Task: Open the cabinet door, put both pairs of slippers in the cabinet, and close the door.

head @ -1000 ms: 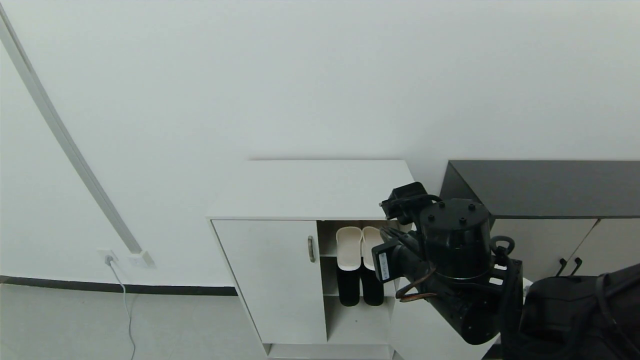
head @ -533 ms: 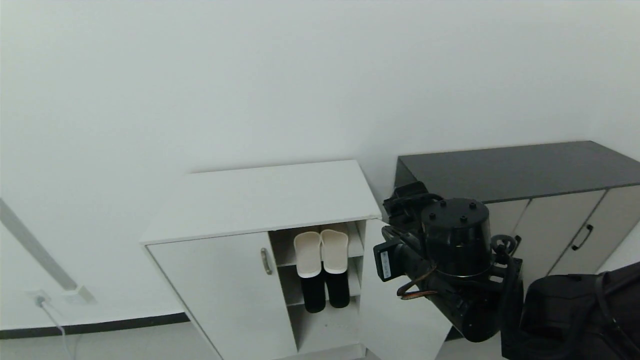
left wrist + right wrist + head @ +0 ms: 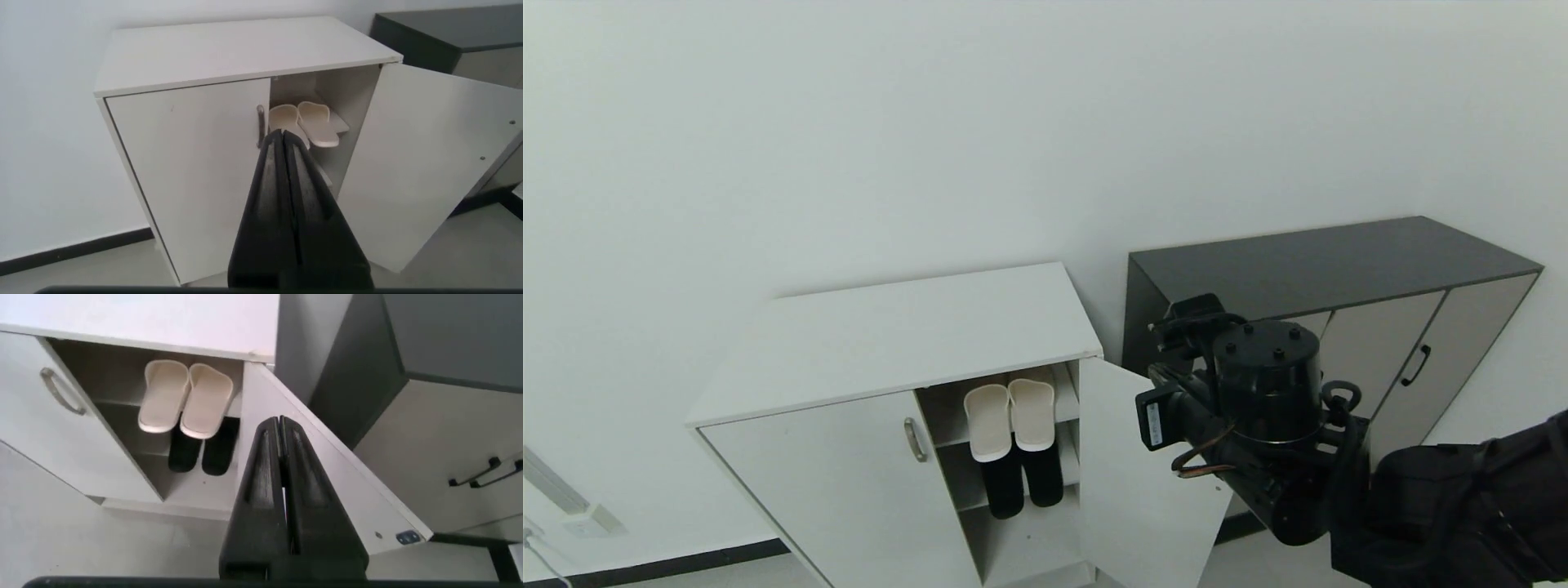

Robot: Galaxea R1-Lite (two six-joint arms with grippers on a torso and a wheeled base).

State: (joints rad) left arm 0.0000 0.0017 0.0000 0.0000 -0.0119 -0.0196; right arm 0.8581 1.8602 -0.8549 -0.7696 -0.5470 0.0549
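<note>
Slippers [image 3: 184,396], white pair above black, sit shelved inside the cabinet [image 3: 890,335] beyond our right gripper [image 3: 280,425], which is pinched together and empty, so we should bring its tip round the open door [image 3: 339,453] beside it and push steadily until flush.

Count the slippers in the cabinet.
4. Left white slipper and right white slipper share the upper shelf; left black slipper and right black slipper sit on the shelf below. The closed door may hide more.
</note>
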